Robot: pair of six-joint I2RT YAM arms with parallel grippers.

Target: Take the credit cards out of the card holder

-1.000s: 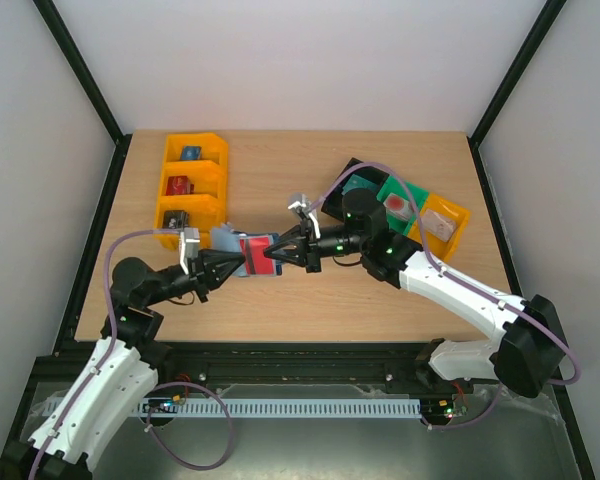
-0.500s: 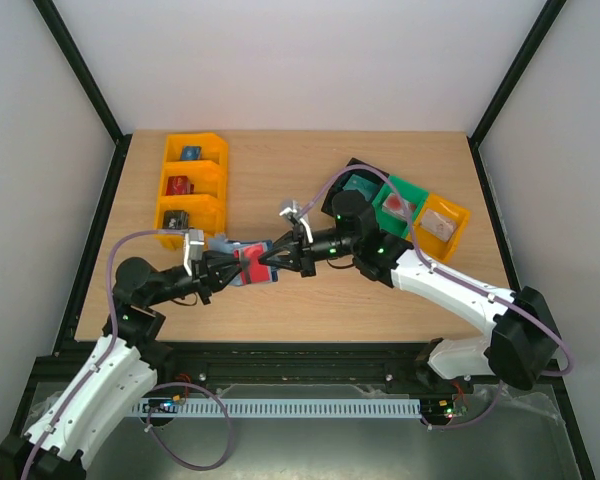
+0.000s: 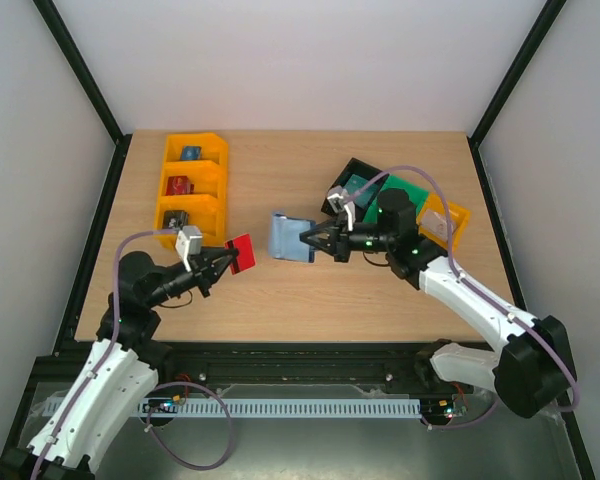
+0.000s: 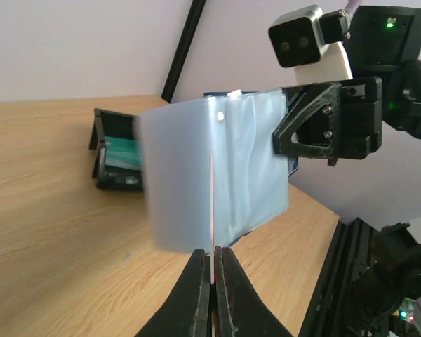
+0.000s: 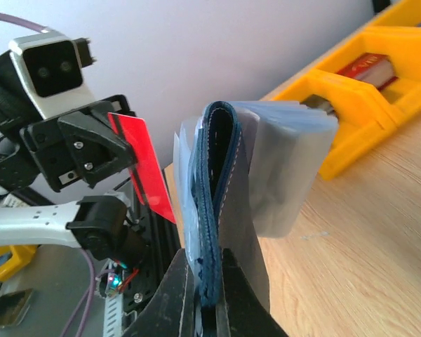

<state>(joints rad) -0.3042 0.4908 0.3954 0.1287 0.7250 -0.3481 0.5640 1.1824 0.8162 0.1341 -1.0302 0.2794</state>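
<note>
Card [image 3: 244, 251]: red, thin, L claw [image 3: 228, 262] | holder [image 3: 289, 238]: navy, frosted plastic, R claw [image 3: 310, 240]

The thin flat plastic card [image 3: 242, 252] is bright red, with a dark stripe near one edge. The small folding card holder [image 3: 290, 237] has pale blue-grey translucent sleeves and a dark navy spine with light stitching. The row of plastic bins [image 3: 220, 180] is orange-yellow. The wooden table [image 3: 300, 300] is light brown, with fine grain.

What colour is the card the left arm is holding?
Red; the thin flat card shows best in the right wrist view.
</note>
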